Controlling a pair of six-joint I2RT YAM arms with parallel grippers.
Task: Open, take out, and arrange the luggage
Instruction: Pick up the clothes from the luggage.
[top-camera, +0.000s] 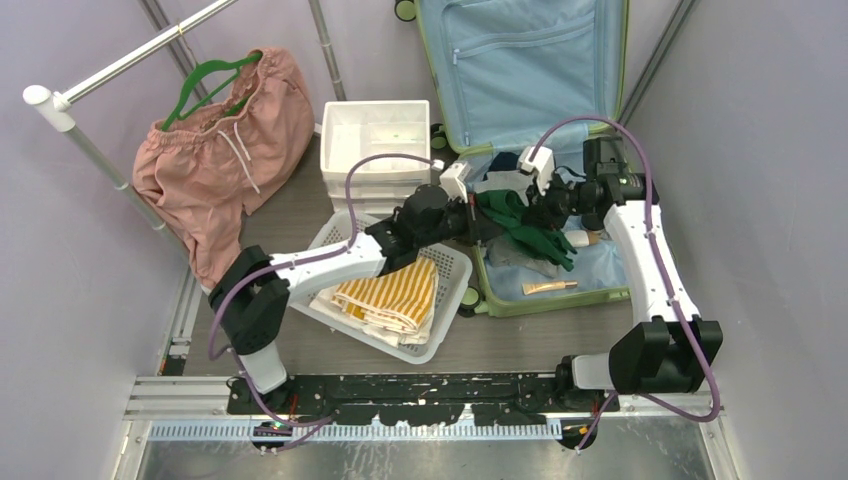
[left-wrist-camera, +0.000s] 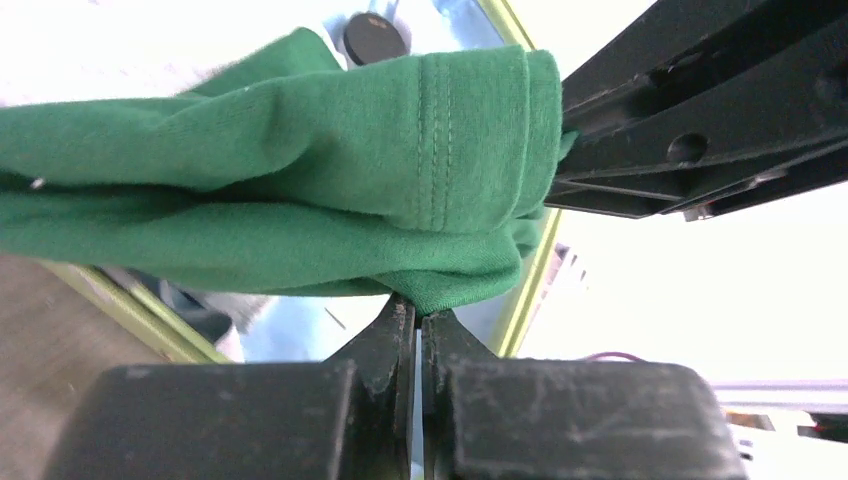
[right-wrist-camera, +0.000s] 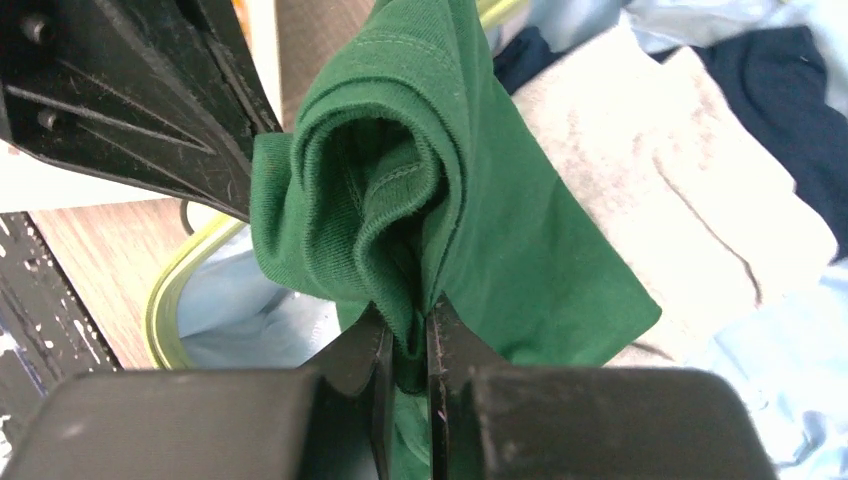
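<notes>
Wood-grain table (top-camera: 300, 205); light-green luggage (top-camera: 530, 70) open, blue-lined; green shirt (top-camera: 522, 228) above

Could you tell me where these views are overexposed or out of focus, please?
Left wrist view: the background right of the green garment is blown out to white, though the cloth's stitching is sharp. Right wrist view: the cloth is crisp, the right gripper near the lens dark and soft. Top view: evenly lit and sharp.

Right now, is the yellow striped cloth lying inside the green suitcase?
No, the yellow striped cloth lies in the white perforated basket, which stands beside the open suitcase, not in it.
</notes>
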